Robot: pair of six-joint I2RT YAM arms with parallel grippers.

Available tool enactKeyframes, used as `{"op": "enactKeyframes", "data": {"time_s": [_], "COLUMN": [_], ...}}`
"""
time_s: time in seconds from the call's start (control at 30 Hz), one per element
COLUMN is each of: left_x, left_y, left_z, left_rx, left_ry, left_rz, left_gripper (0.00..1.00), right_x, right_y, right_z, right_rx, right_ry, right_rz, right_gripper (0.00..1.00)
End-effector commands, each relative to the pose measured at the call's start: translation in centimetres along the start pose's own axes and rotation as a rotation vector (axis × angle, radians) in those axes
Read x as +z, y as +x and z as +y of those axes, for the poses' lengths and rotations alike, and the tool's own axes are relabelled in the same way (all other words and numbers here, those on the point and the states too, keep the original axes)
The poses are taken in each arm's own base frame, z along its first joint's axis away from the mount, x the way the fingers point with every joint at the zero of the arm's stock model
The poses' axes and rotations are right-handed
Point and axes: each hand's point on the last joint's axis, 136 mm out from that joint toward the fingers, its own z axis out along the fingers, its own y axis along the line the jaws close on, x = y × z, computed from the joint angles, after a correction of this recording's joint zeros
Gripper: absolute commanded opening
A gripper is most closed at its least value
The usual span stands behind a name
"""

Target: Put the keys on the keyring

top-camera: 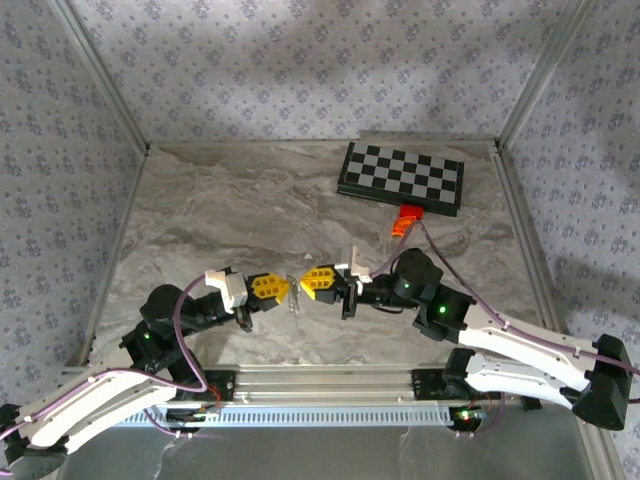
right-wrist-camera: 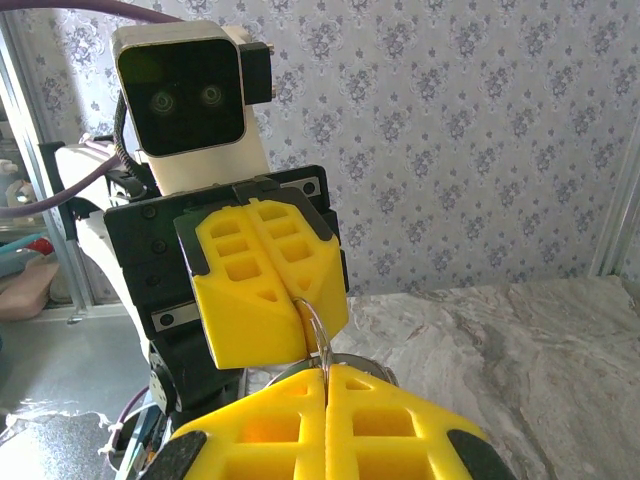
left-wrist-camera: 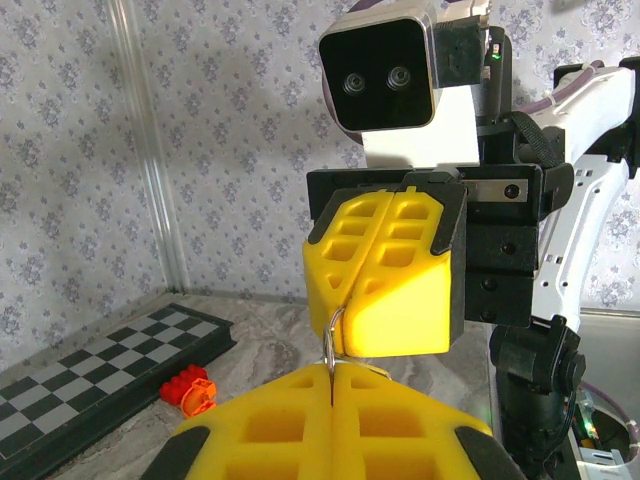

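Table (top-camera: pixel 250 200): grey marbled surface. Checkerboard (top-camera: pixel 400 178): flat, black-white squares, far right. Orange block (top-camera: pixel 404 220): knobbly plastic, just beside board's near edge. Left gripper (top-camera: pixel 285 288) and right gripper (top-camera: pixel 305 281): ribbed yellow wedge pads, tip to tip over table's near middle. Both pressed together, each pinching ring (left-wrist-camera: pixel 331 355), a thin pale metal loop bridging the two.

Matt yellow plastic gripper pads (left-wrist-camera: pixel 390 280), shiny metal keyring (left-wrist-camera: pixel 333 338), perhaps stone-look table (top-camera: pixel 250 200)

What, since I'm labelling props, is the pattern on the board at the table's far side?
The board has black-and-white checks, clearest in the top view.
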Motion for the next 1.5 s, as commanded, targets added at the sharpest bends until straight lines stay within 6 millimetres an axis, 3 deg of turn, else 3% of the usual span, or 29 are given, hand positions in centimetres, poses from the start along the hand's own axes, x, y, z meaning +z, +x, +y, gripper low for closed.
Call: {"op": "enactKeyframes", "data": {"time_s": [0.0, 1.47], "left_x": [-0.2, 0.2], "left_y": [-2.9, -2.5], "left_z": [-0.6, -0.7], "left_rx": [0.021, 0.028], "left_ry": [0.032, 0.041], "left_rz": [-0.078, -0.039], "left_gripper": [0.00, 0.00], "right_x": [0.2, 0.6], "right_y": [-1.9, -1.3], "right_z": [1.0, 2.8], "right_rx": [-0.016, -0.019], "right_ry": [-0.044, -0.159], "right_rz": [-0.047, 0.029], "right_gripper": [0.00, 0.00]}}
